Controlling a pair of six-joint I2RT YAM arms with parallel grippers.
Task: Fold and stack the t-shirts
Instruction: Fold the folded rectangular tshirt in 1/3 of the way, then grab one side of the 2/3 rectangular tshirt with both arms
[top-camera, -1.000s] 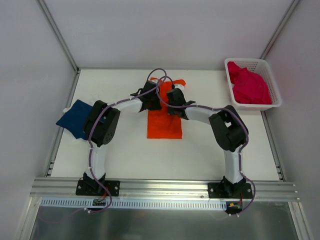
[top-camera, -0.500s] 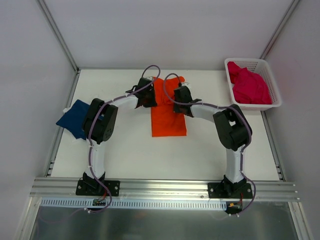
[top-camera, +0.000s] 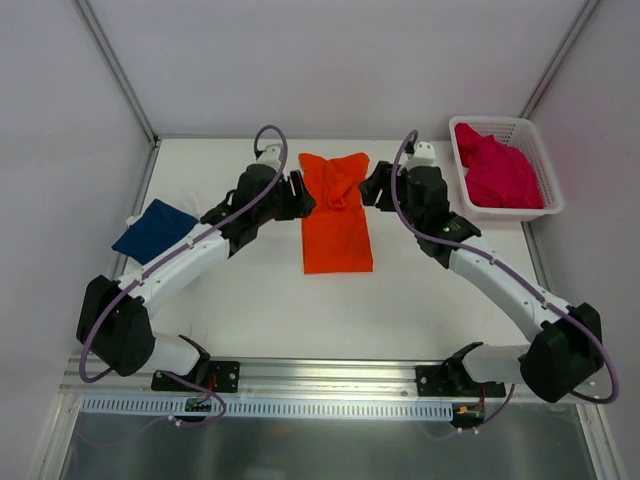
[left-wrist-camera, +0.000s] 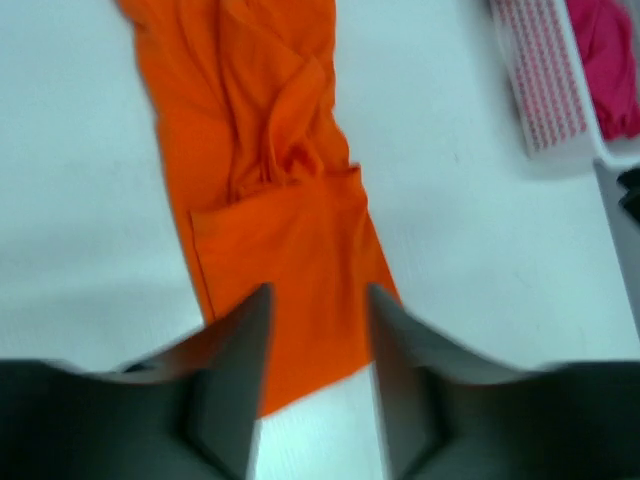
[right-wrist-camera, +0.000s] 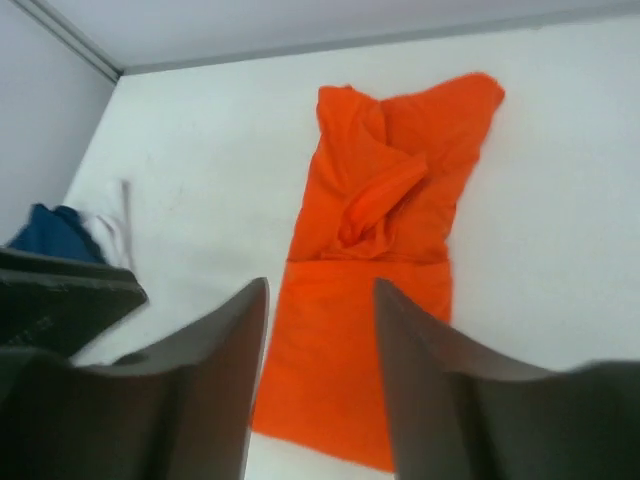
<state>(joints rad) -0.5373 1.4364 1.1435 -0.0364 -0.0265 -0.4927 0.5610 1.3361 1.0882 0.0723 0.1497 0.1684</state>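
Note:
An orange t-shirt (top-camera: 337, 225) lies in a long narrow strip at the table's middle, its far end bunched and its near half flat; it also shows in the wrist views (left-wrist-camera: 270, 190) (right-wrist-camera: 385, 270). My left gripper (top-camera: 303, 196) hovers just left of the shirt, open and empty (left-wrist-camera: 317, 300). My right gripper (top-camera: 371, 186) hovers just right of it, open and empty (right-wrist-camera: 320, 295). A navy t-shirt (top-camera: 150, 232) lies folded at the left edge. The pink t-shirt (top-camera: 497, 172) sits crumpled in the basket.
A white mesh basket (top-camera: 541, 160) stands at the back right corner (left-wrist-camera: 540, 90). Metal frame rails run along the table's sides and front. Part of the navy shirt (right-wrist-camera: 48, 232) shows at the left of the right wrist view.
Both grippers have let go of the orange shirt, opened, and drawn back to either side of it. The shirt's far end still lies in about the same place.

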